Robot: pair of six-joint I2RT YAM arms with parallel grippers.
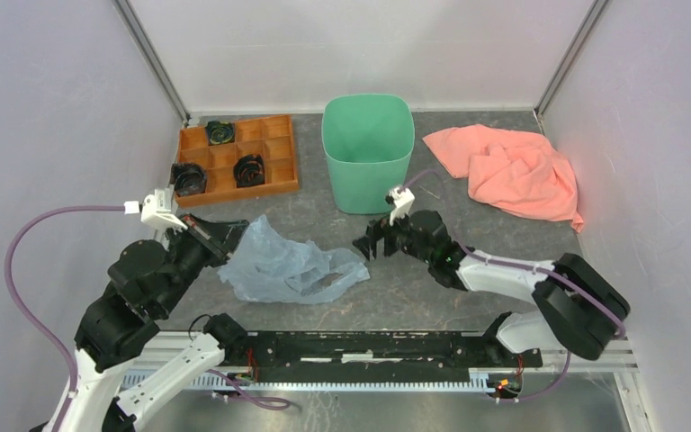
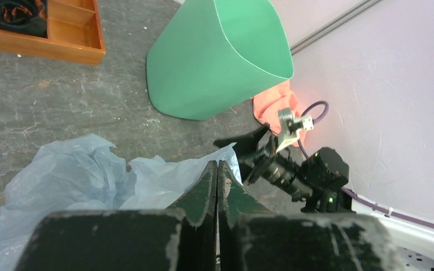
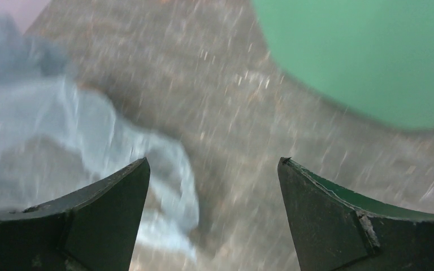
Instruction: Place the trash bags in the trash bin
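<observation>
The trash bag (image 1: 283,265) lies crumpled on the grey table, pale blue and crinkly, in front of the mint-green trash bin (image 1: 367,153), which stands upright. My left gripper (image 1: 229,238) is shut high above the bag's left edge. In the left wrist view its tips (image 2: 217,165) overlap the bag (image 2: 73,175), and no plastic shows between the jaws. My right gripper (image 1: 373,245) is open just right of the bag's right end, below the bin. Nothing sits between its fingers (image 3: 213,164); the bag (image 3: 62,124) is blurred at the left and the bin (image 3: 367,56) at the upper right.
An orange compartment tray (image 1: 279,144) with black round parts (image 1: 249,169) stands left of the bin. A salmon-pink cloth (image 1: 513,171) lies right of it. White walls close the left, back and right sides. The arms' rail (image 1: 369,346) runs along the near edge.
</observation>
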